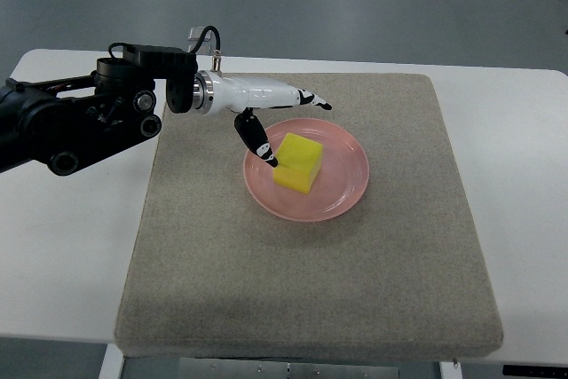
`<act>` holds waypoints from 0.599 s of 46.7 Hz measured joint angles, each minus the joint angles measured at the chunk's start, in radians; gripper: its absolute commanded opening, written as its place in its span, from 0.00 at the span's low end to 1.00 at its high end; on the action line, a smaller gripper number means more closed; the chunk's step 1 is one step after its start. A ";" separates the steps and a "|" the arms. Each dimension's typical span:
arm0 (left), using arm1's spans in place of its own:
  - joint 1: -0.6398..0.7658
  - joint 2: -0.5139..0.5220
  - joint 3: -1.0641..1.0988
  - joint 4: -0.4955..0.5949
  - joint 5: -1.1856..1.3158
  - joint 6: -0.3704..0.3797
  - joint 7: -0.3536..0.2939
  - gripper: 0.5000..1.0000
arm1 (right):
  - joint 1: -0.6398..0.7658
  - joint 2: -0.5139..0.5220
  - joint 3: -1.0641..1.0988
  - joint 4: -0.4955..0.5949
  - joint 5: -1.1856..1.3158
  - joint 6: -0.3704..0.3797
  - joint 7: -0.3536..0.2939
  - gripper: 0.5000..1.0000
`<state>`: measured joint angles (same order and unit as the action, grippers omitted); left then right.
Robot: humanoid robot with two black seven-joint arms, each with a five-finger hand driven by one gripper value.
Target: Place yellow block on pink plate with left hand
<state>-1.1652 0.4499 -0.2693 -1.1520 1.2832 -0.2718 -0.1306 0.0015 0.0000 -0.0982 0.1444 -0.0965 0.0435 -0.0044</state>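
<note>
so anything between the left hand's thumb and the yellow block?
Nothing. In the top view the left hand is open beside the yellow block; only bare pink plate shows in the slim gap at the thumb tip.

Left arm (pixel 53 126) cut off by left edge; mat's (pixel 311 308) near side fully in view

No text, label, brand, number or sign can be read anywhere in the top view. The yellow block (pixel 298 162) and the pink plate (pixel 346 193) are plain, with no print on the faces that show. The left hand (pixel 271 113) carries small dark markings on its white shell, possibly just joints or pads, too small to tell as letters. The grey mat (pixel 266 290) and the white table (pixel 62 255) bear no writing.
</note>
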 measured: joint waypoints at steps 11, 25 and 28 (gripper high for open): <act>-0.016 0.075 -0.050 0.060 -0.554 0.003 0.000 0.99 | 0.000 0.000 0.000 0.000 0.000 0.000 0.000 0.85; 0.006 0.100 -0.087 0.276 -0.970 -0.043 0.004 0.99 | 0.000 0.000 0.000 0.000 0.000 0.001 0.000 0.85; 0.011 0.099 -0.091 0.320 -1.066 -0.074 0.007 0.99 | 0.000 0.000 0.000 0.000 0.000 0.001 0.000 0.85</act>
<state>-1.1537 0.5489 -0.3606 -0.8321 0.2176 -0.3453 -0.1240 0.0016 0.0000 -0.0982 0.1447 -0.0964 0.0441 -0.0046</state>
